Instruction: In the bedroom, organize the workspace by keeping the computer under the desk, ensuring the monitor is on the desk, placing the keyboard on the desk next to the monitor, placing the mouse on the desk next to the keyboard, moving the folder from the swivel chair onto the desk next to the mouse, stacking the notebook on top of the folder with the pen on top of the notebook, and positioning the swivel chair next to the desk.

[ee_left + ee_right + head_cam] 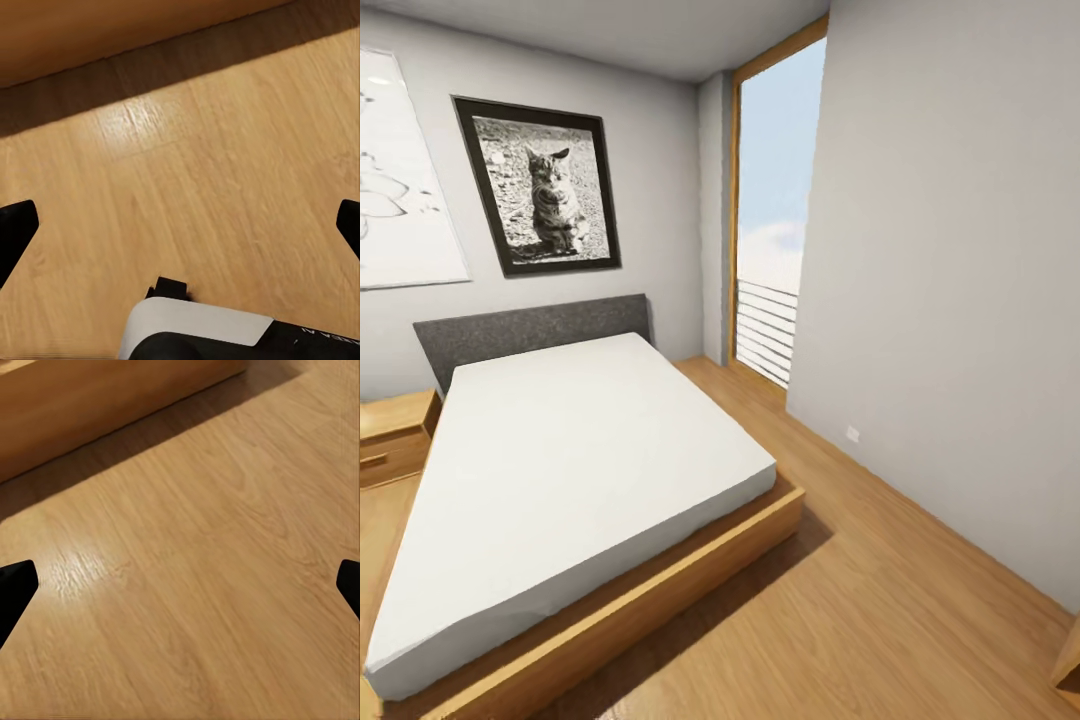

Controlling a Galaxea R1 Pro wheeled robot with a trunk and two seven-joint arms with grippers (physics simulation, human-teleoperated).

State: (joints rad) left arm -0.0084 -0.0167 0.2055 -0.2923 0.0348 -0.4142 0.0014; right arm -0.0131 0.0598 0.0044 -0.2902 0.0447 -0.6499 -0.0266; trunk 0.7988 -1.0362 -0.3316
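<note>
In a bedroom with grey walls and oak floor, seen from the head camera. Near the middle, a low bed with a white mattress, oak frame and dark grey headboard. Above the headboard, on the wall, a black-framed black-and-white picture of a cat; beside that picture, further from the window, part of a large pale print. Next to the headboard, on the print's side, an oak bedside drawer unit. Beyond the far corner of the bed, a tall window in an oak frame, sky and a slatted railing behind it. Between bed and grey side wall, a bare strip of oak floor.

In the left wrist camera, left tool spread wide, black fingertips at either edge, pinching nothing, above oak floorboards beside the shadowed foot of the bed frame.

In the right wrist camera, right tool likewise spread wide and holding nothing, dark fingertips over oak floor close to the bed frame's edge.
</note>
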